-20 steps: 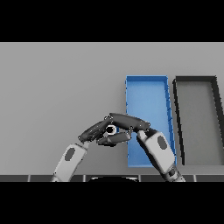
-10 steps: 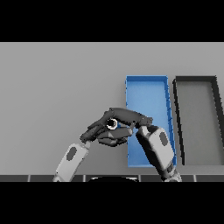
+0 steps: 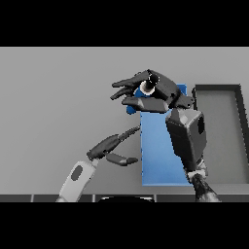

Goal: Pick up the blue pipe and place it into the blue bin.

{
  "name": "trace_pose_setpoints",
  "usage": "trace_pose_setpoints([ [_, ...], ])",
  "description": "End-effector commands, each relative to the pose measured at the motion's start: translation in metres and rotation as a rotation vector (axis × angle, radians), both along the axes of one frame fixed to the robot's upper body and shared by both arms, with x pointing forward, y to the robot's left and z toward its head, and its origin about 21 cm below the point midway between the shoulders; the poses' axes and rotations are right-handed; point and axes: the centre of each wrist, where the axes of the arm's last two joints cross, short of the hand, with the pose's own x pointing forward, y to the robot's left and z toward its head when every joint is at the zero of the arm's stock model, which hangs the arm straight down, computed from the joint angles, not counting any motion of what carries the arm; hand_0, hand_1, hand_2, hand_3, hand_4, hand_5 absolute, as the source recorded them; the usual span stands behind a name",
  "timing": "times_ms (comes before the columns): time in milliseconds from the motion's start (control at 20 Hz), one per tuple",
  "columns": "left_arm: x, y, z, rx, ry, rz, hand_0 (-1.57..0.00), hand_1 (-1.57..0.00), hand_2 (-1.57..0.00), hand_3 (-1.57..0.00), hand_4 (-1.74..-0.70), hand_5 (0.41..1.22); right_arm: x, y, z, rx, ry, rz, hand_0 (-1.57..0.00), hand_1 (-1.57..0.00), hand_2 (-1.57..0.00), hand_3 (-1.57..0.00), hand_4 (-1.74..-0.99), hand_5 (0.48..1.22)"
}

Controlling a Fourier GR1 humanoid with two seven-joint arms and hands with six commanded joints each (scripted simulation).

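Nearest, left robot hand (image 3: 109, 146) sits low over the grey surface (image 3: 58, 97), fingers straight and relaxed, holding nothing, tips just at the left edge of the blue bin (image 3: 160, 155). Bin is a long rectangular tray, flat matte blue floor, thin walls; right forearm crosses over it and hides much of its far half. Further back, right robot hand (image 3: 155, 95) is raised above the bin's far end, fingers curled round the blue pipe (image 3: 147, 87); its end shows, pale collar with a black tip sticking out, and parts of its blue body, rest hidden by fingers. Right of the blue bin, just beside it, a dark grey bin (image 3: 219, 131), same rectangular shape.
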Motion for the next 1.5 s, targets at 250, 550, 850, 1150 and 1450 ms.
trace_pose_setpoints([
  [250, -0.001, 0.007, 0.005, 0.018, 0.011, 0.028, 0.00, 0.00, 0.00, 0.00, -0.95, 0.474, 0.041, -0.042, -0.008, -0.053, 0.047, -0.270, -1.57, -1.57, -1.57, -1.57, -1.499, 1.221],
  [550, 0.003, 0.006, 0.004, 0.011, 0.000, 0.035, 0.00, 0.00, 0.00, 0.00, -0.94, 0.463, 0.058, -0.077, -0.055, -0.188, 0.200, -0.457, -1.57, -1.57, -1.57, -1.57, -1.499, 1.221],
  [850, 0.001, 0.007, 0.004, 0.012, -0.028, 0.031, 0.00, 0.00, 0.00, 0.00, -0.93, 0.463, 0.053, -0.098, -0.103, -0.345, 0.372, -0.615, -1.57, -1.57, -1.57, -1.57, -1.500, 1.221],
  [1150, 0.002, 0.010, 0.000, 0.028, -0.037, 0.050, 0.00, 0.00, 0.00, 0.00, -0.92, 0.474, 0.052, -0.104, -0.162, -0.439, 0.578, -0.715, -1.57, -1.57, -1.57, -1.57, -1.498, 1.221],
  [1450, 0.007, 0.006, 0.002, 0.029, -0.049, 0.055, 0.00, 0.00, 0.00, 0.00, -0.92, 0.486, 0.056, -0.110, -0.207, -0.543, 0.779, -0.737, -1.57, -1.57, -1.57, -0.51, -1.661, 1.221],
])
